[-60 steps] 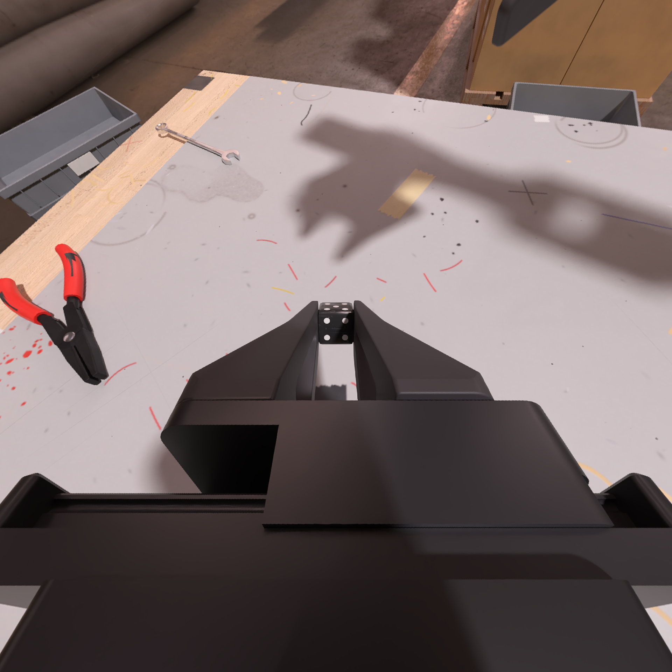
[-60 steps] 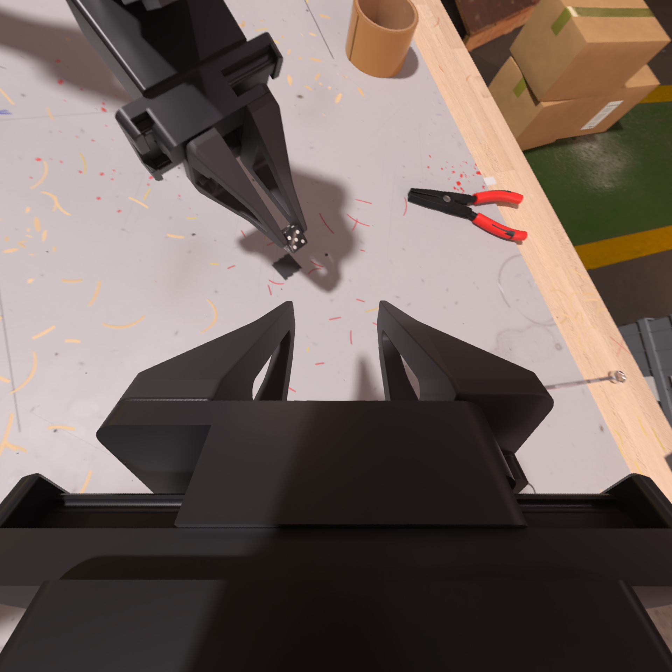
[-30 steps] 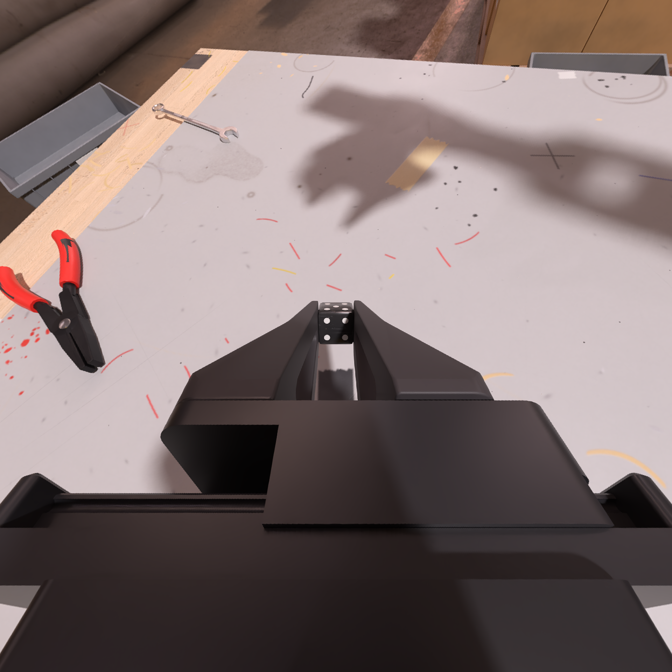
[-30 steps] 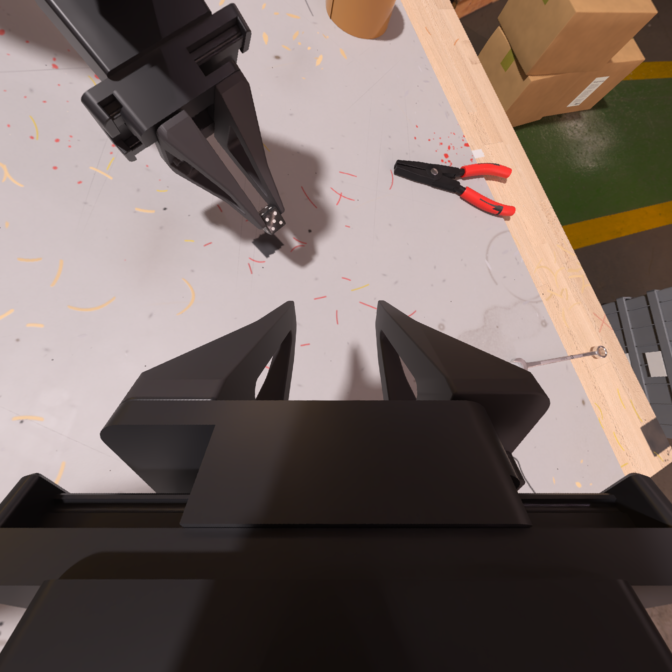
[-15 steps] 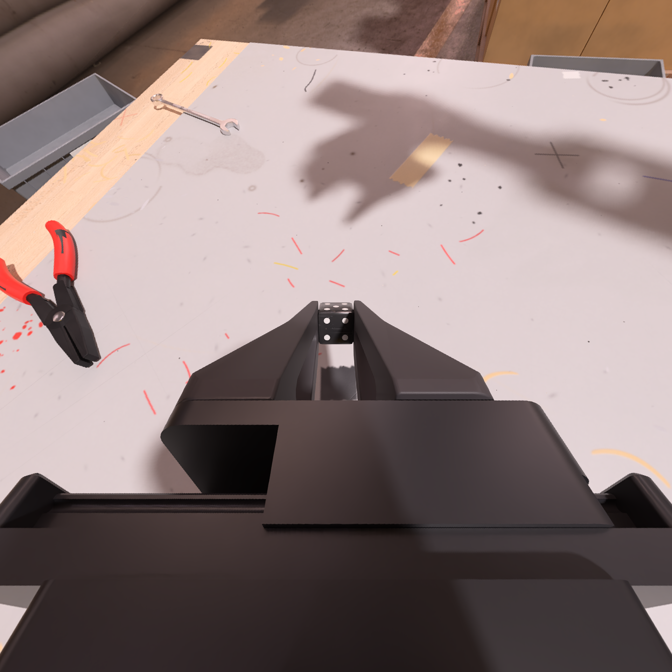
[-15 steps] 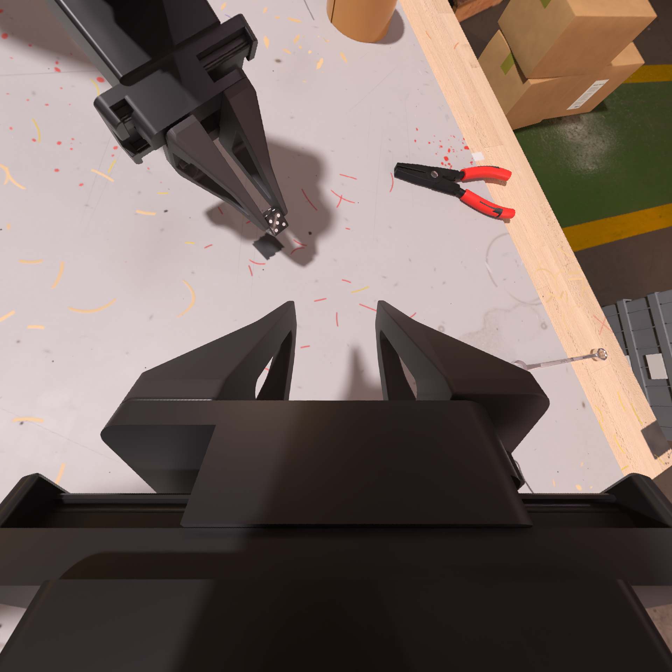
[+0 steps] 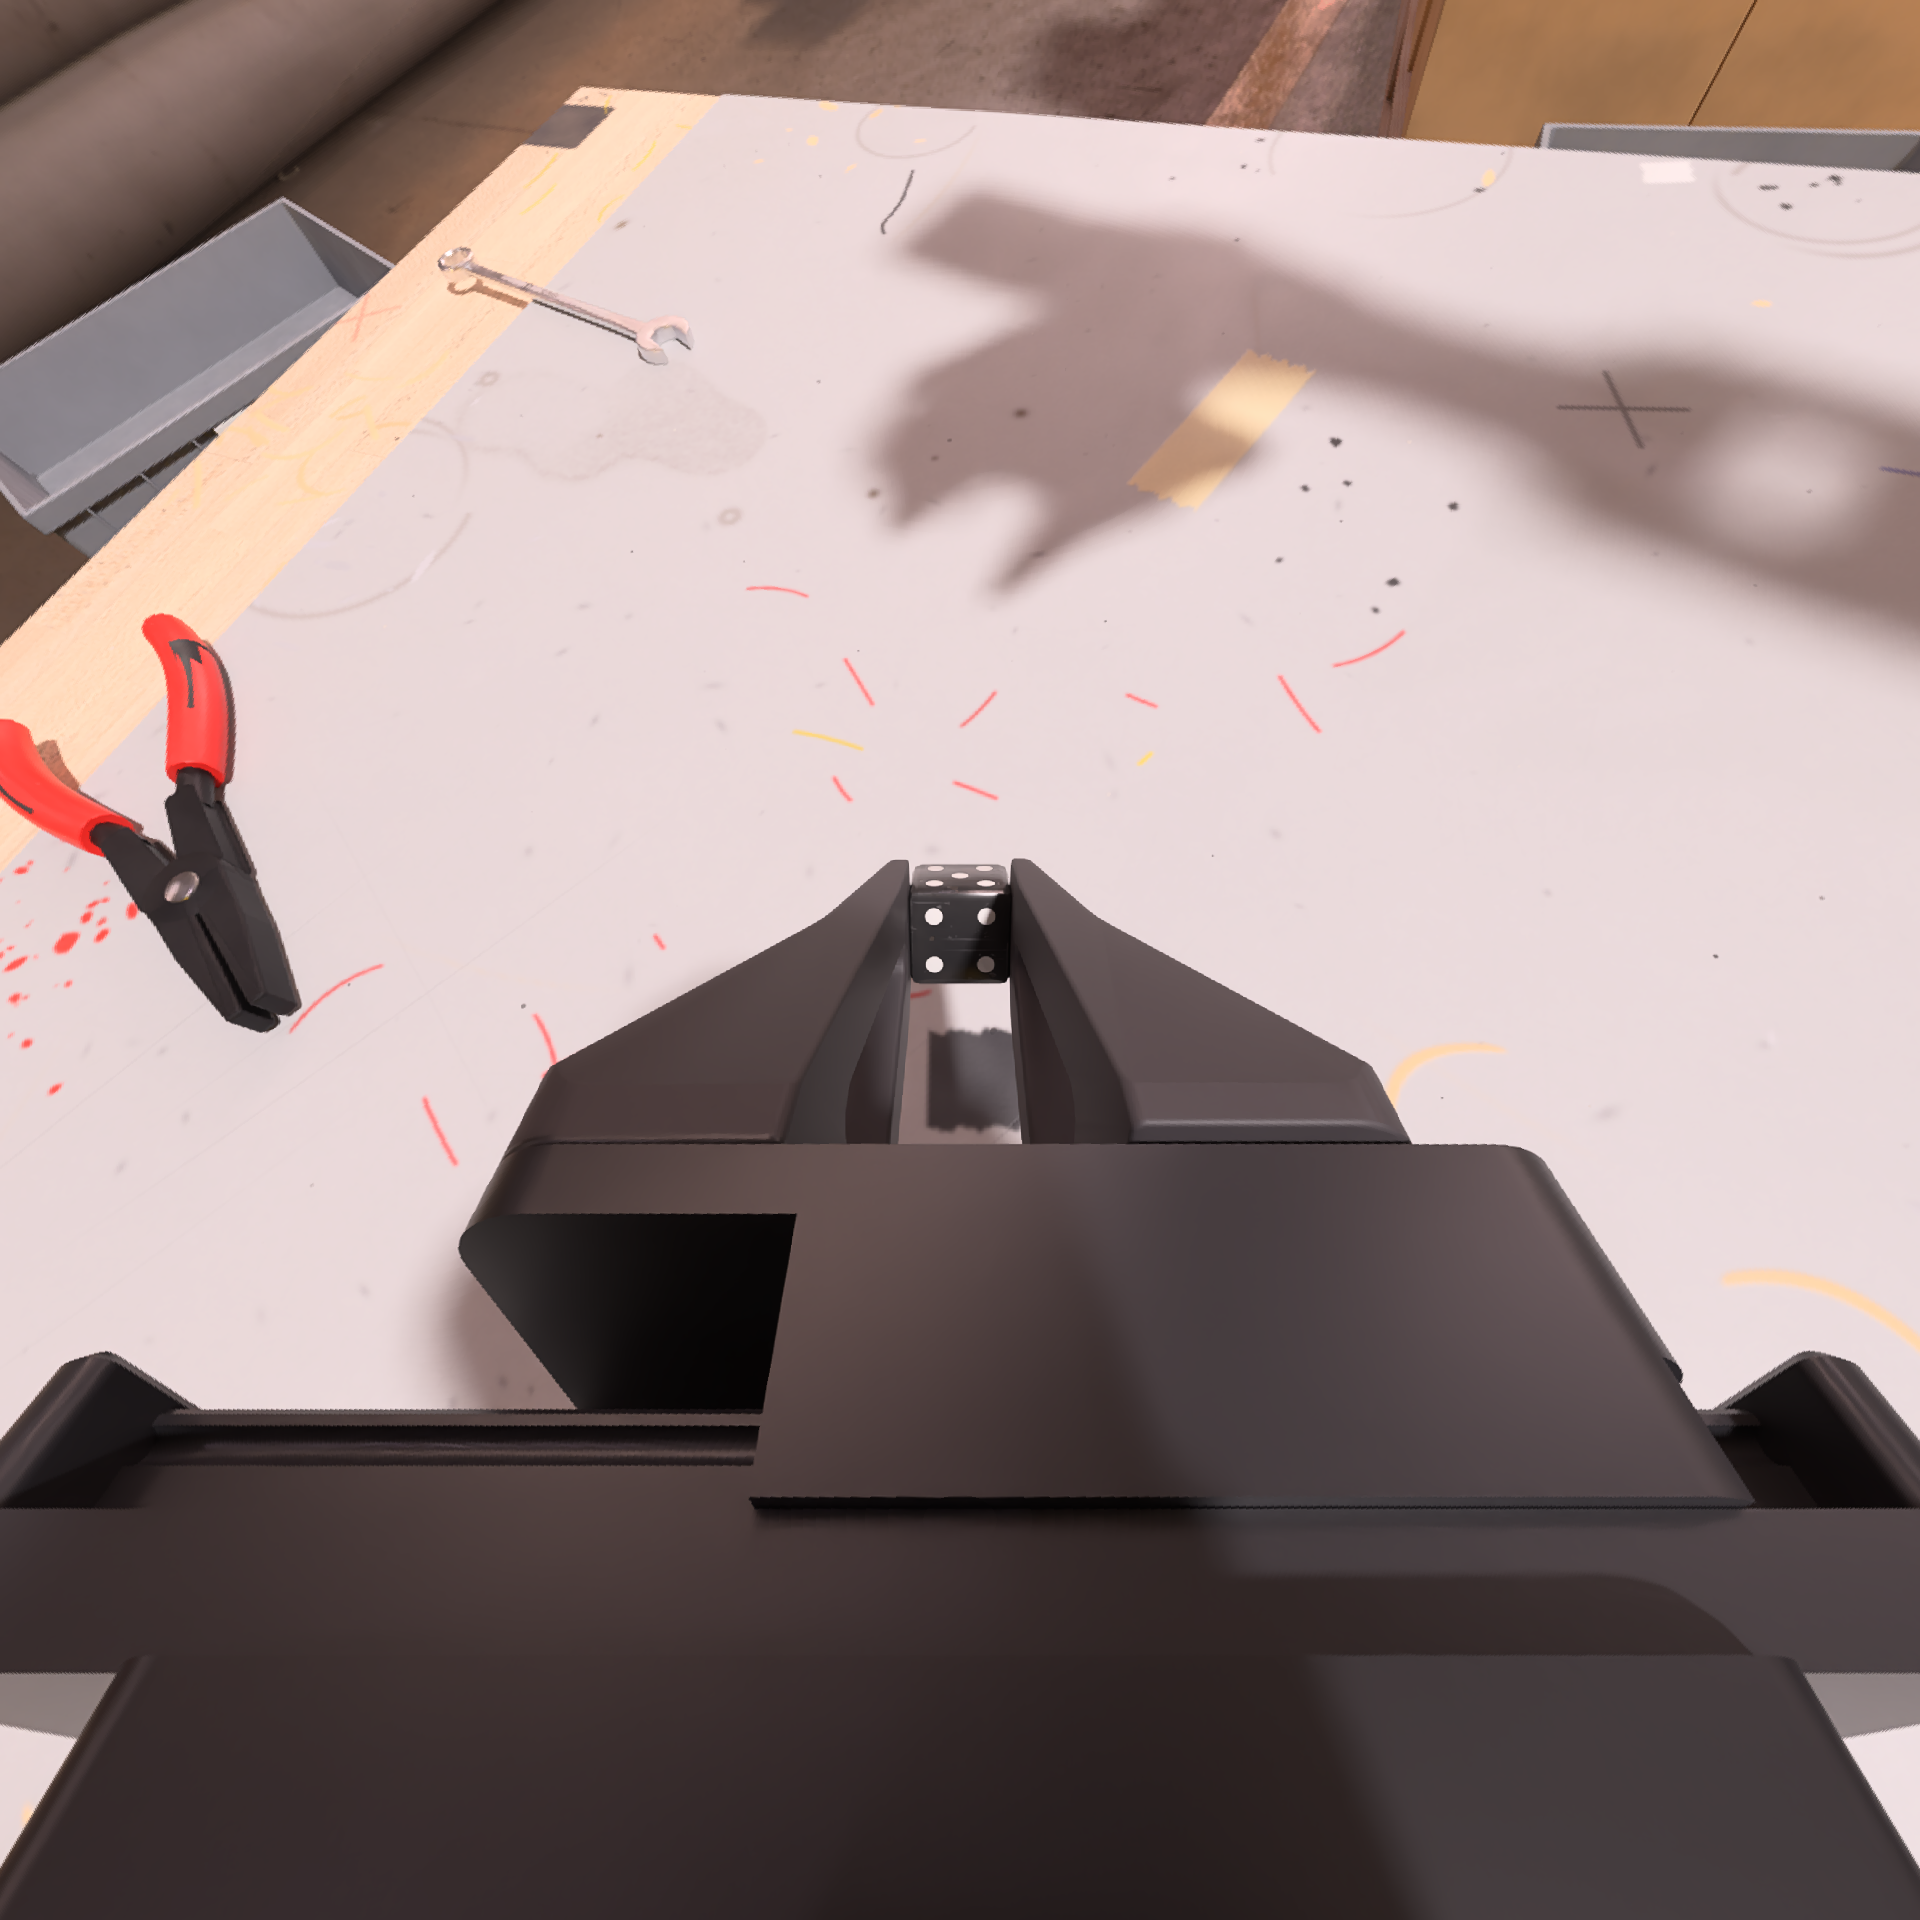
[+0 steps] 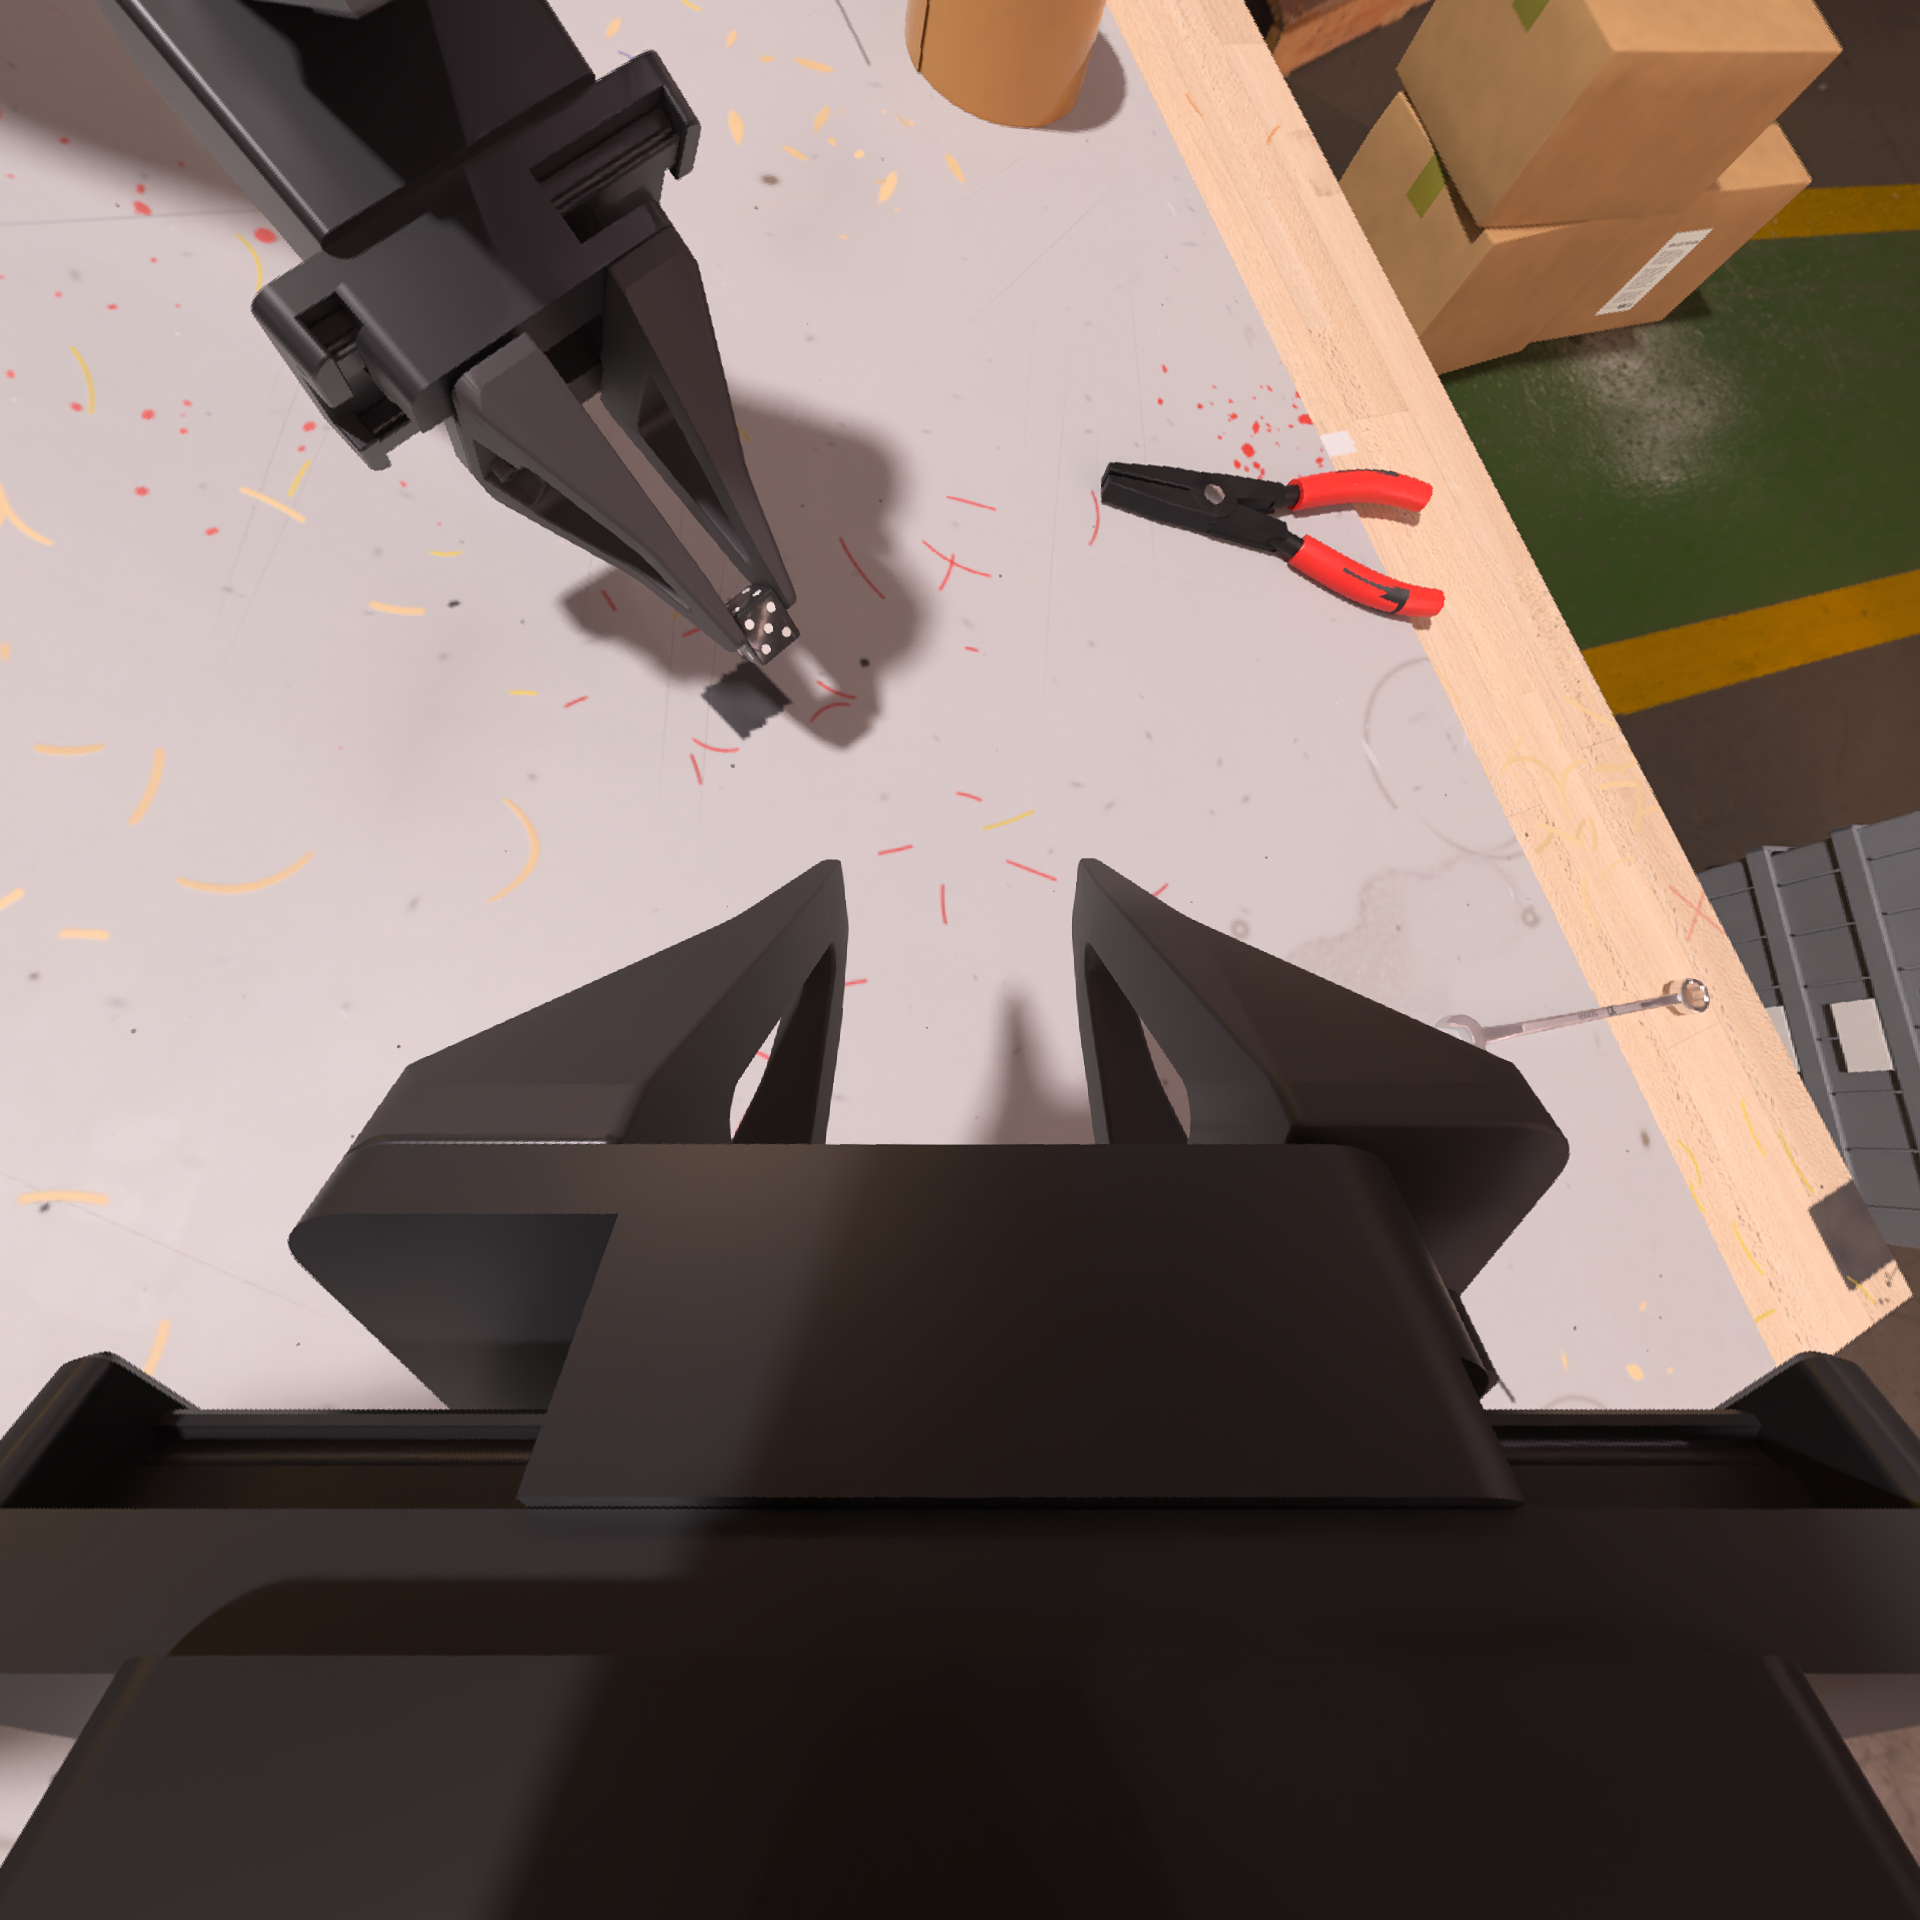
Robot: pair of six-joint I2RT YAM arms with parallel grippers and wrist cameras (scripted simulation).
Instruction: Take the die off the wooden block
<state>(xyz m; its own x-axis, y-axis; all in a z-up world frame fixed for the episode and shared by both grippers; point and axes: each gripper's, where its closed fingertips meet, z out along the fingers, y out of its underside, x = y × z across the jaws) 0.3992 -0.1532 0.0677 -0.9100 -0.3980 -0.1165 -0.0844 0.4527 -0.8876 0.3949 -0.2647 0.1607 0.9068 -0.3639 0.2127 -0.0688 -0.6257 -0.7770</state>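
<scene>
My left gripper [image 7: 959, 920] is shut on a small black die [image 7: 958, 925] with white pips and holds it a little above the grey table [image 7: 1455, 883]; the die's square shadow lies on the table just below. The right wrist view shows the same left gripper [image 8: 767, 621] with the die [image 8: 764, 621] at its fingertips. My right gripper [image 8: 958, 883] is open and empty, above the table, a short way from the die. No wooden block is in view.
Red-handled pliers [image 7: 177, 831] [image 8: 1283, 525] lie near the table's wooden edge [image 8: 1455, 582]. A silver wrench [image 7: 566, 303] [image 8: 1574, 1013] lies across that edge. A brown cardboard tube [image 8: 1003, 52] stands farther off. Grey bins [image 7: 156, 364] and cardboard boxes [image 8: 1579, 156] sit beyond the table.
The left gripper, still holding the die, has shifted a little across the table and sunk slightly toward it. The right gripper has stayed open, moving little.
</scene>
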